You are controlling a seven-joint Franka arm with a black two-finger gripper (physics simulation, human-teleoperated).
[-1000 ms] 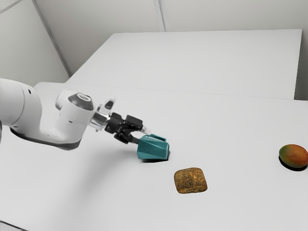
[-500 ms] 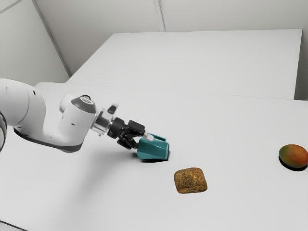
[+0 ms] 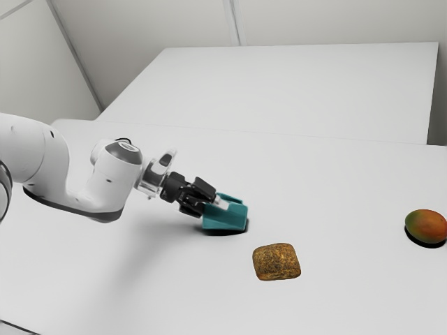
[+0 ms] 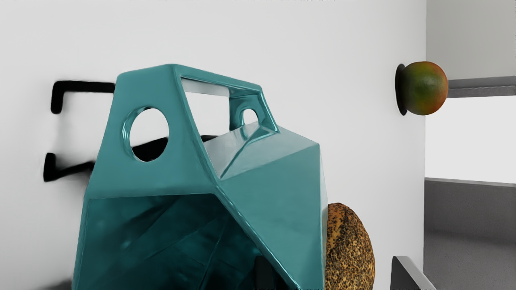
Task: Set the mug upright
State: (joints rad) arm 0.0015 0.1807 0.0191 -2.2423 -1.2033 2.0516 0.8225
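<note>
Exterior view, gripper [image 3: 214, 207] open at ten o'clock of teal faceted mug [image 3: 227, 220], one finger inside it, mug on its side, mouth toward nine, speckled brown bread roll [image 3: 276, 262] between its four and five, mango [image 3: 427, 227] at three, white table [image 3: 140, 286], pale walls [image 3: 335, 21] toward twelve.
</note>
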